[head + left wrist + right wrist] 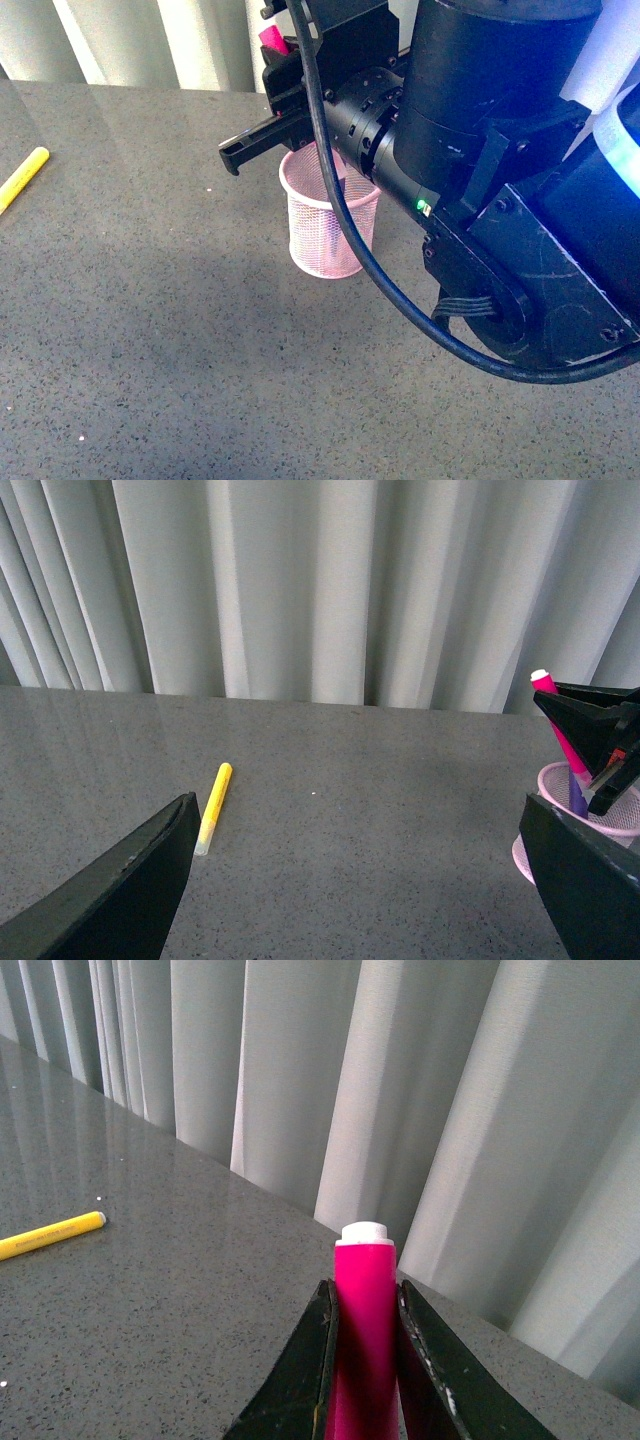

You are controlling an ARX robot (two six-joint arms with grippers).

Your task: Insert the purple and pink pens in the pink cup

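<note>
The grey speckled table (150, 350) is being shown as a wide, bare surface in the front view, its far edge being met by pale pleated curtains (330, 580). Open room is being left across the whole near and left part of the table; only a yellow marker (22, 177) is lying near the left border, well apart from everything else. The right side of that view is being filled by the right arm's dark body and its looping black cable (345, 215).

The pink cup (330, 225) is being seen standing upright on the table toward the far middle, a light pink mesh cylinder with see-through walls and a solid rim. A dark purple pen (578, 798) is being seen leaning inside it, its body faintly visible through the mesh.

The right gripper (366, 1360) is being held directly above the cup's mouth, its black fingers (305, 1380) being pressed against both sides of the pink pen (365, 1330). The pen is being held at a slant, magenta with a white end on top; in the left wrist view its lower part is being seen reaching down to the cup's rim.

The left gripper (350, 880) is being held wide apart over the bare table, nothing being gripped between its fingers, with the yellow marker lying beyond it.
</note>
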